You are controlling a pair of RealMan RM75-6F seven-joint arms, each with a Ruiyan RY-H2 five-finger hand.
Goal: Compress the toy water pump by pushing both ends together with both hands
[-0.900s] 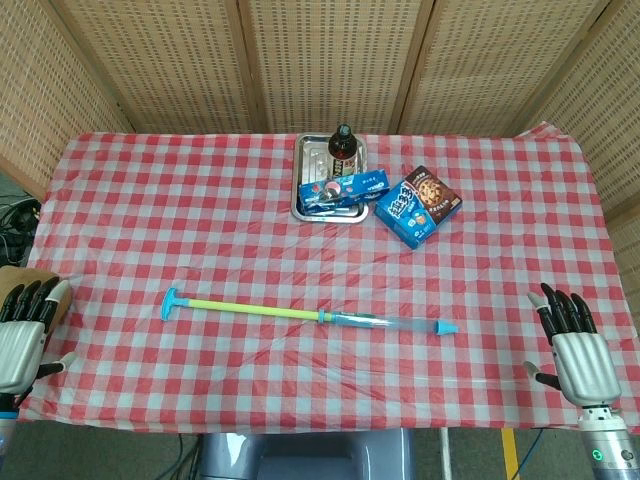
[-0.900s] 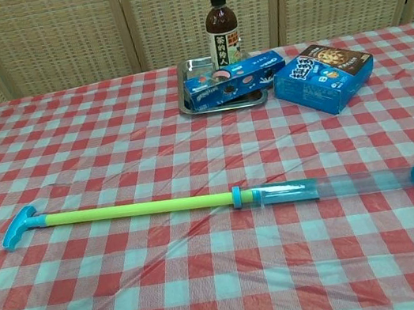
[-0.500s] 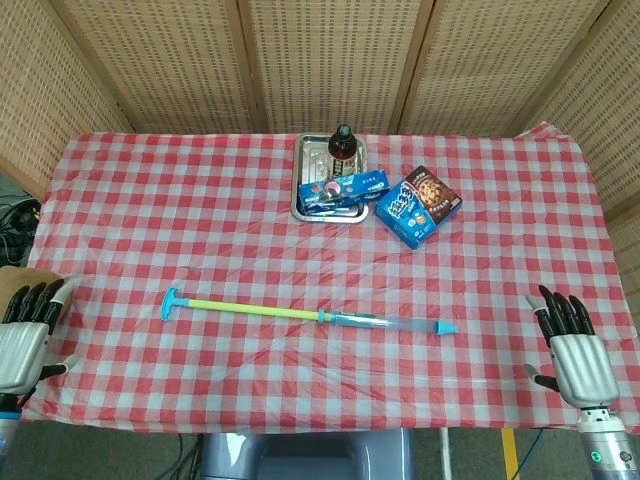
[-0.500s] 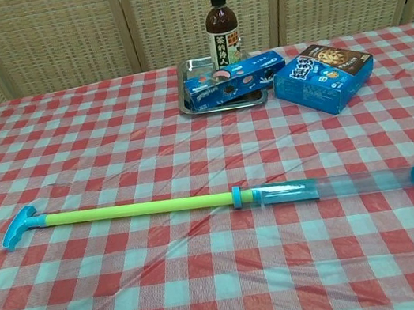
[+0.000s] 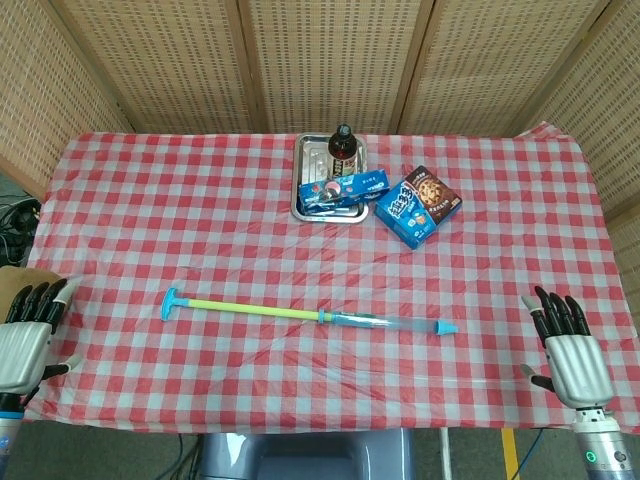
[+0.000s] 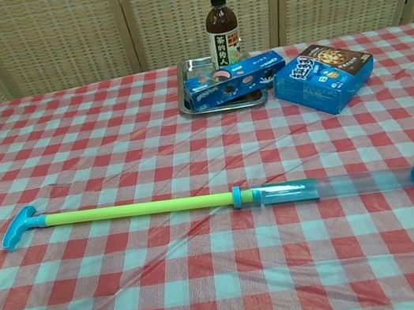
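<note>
Toy water pump: long, thin, yellow-green rod, clear tube, blue T-handle, flat on checkered-cloth surface. Left robot hand and right robot hand: fingers spread, empty.

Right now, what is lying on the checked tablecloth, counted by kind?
Long toy water pump with blue ends, yellow rod and clear tube: 1
Dark drink bottle with black cap: 1
Silver metal tray: 1
Blue cookie boxes, one long on the tray, one wider beside it: 2
Total: 5
</note>
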